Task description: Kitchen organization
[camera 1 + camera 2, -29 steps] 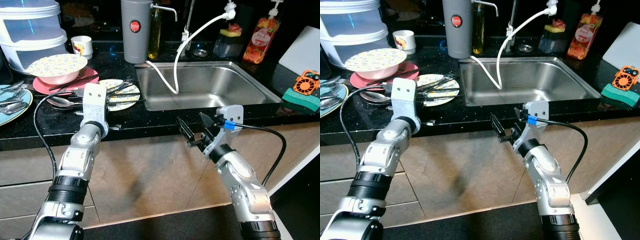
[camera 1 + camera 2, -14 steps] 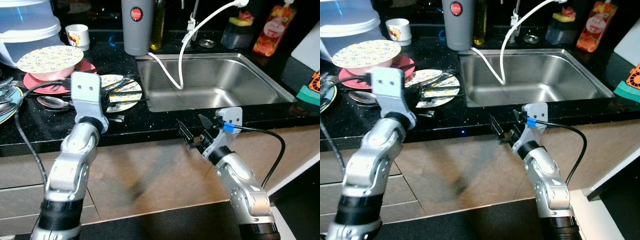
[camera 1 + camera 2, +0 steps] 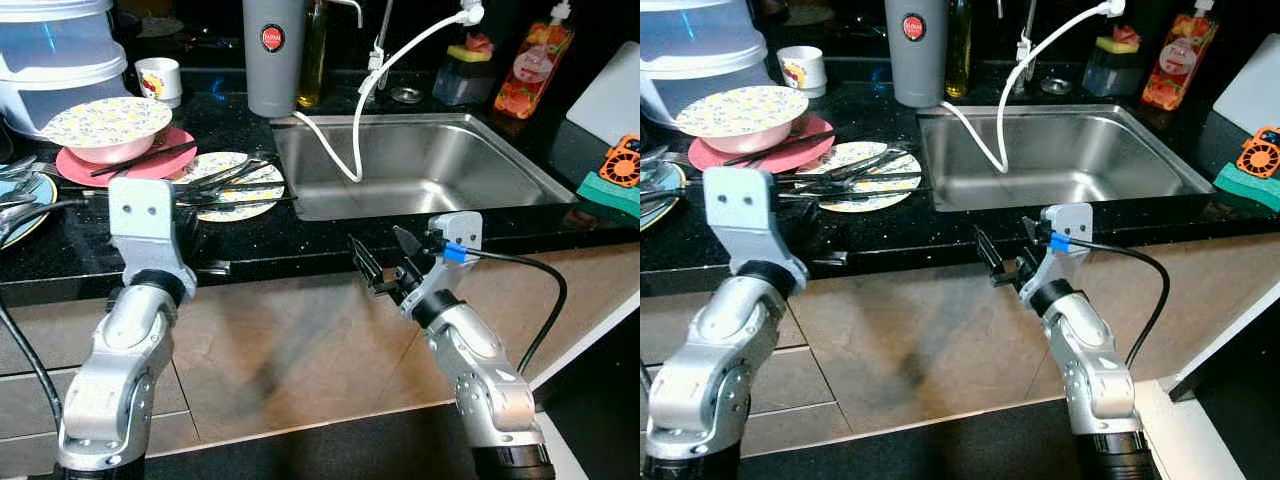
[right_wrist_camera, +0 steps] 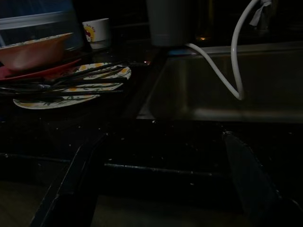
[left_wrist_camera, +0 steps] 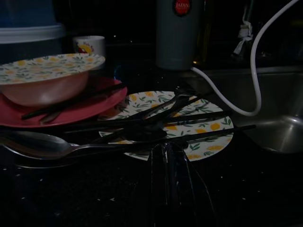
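**Left eye view.** The left arm has drawn back from the counter (image 3: pixel 300 245) over the last second. Its wrist block now sits higher and short of the edge, so no pickup is under way (judgement: a repositioning step). The right gripper (image 3: pixel 386 258) has stayed below the counter edge with its jaws spread wide and nothing held.

**Right eye view.** The patterned plate (image 3: pixel 865 175) lies ahead of the left jaws, on glossy black speckled stone. Thin dark chopsticks (image 3: pixel 855 178) cross it. Beyond it stands a shallow floral bowl (image 3: pixel 740 112) on a pink plate (image 3: pixel 765 152). The brushed steel sink (image 3: pixel 1080 165) lies ahead of the right jaws, with a white hose (image 3: pixel 990 145) curling into it.

**Left wrist view.** The left gripper (image 5: pixel 168 156) points at the plate's near rim, not touching it. The picture is too dark to tell the jaw opening. A polished metal spoon (image 5: pixel 47 146) lies just beside the plate.

**Right wrist view.** The black fingers (image 4: pixel 71 189) frame the counter edge, well apart. The plate lies far off to one side of them.
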Controlling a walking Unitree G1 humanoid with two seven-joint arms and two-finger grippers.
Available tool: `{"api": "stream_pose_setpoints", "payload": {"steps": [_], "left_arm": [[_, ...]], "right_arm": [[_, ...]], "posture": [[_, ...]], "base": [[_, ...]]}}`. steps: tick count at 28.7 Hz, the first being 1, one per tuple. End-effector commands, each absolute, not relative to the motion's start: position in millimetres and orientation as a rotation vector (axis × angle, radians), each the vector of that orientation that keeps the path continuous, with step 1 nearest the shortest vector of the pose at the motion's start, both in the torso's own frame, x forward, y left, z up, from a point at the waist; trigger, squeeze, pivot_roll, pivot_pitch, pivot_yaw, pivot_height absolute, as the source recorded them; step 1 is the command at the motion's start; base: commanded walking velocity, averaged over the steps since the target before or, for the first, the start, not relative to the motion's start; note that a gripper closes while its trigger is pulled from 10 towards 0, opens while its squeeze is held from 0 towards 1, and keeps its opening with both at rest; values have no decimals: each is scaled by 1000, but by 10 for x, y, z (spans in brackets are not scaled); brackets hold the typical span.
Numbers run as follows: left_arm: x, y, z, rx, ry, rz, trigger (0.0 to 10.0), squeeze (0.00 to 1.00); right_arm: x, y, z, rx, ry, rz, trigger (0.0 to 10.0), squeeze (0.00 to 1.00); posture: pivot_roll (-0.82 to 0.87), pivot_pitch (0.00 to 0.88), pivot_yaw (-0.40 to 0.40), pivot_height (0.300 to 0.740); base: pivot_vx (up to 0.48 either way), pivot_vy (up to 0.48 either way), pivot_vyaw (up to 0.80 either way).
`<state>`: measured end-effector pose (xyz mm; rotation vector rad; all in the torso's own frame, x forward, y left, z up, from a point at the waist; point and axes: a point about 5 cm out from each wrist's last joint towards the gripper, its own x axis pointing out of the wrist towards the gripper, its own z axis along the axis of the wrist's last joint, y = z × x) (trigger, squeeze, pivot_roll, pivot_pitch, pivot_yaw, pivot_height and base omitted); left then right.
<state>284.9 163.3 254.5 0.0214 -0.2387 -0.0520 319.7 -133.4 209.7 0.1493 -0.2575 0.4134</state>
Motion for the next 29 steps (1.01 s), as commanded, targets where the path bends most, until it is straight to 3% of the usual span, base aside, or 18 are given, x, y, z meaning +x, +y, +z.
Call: {"api": "stream_pose_setpoints", "payload": {"steps": [1,8,19,29], "left_arm": [[2835,1648,2552,27,-233,-36,10000,0],[2824,1611,2544,13,-232,-37,10000,0],[2833,1597,2558,25,-229,-34,10000,0],[2851,1618,2566,69,-227,-5,10000,0]], "right_arm": [[3217,-1345,2098,153,-257,394,10000,0],[3236,-1363,2099,116,-249,368,10000,0],[3258,-1372,2136,103,-276,341,10000,0],[3259,-1391,2115,156,-267,329,10000,0]], "posture": [[-30,121,-34,740],[-32,123,-31,740],[-31,120,-31,740],[-31,120,-33,740]], "base": [[0,0,0],[0,0,0],[0,0,747],[0,0,0]]}}
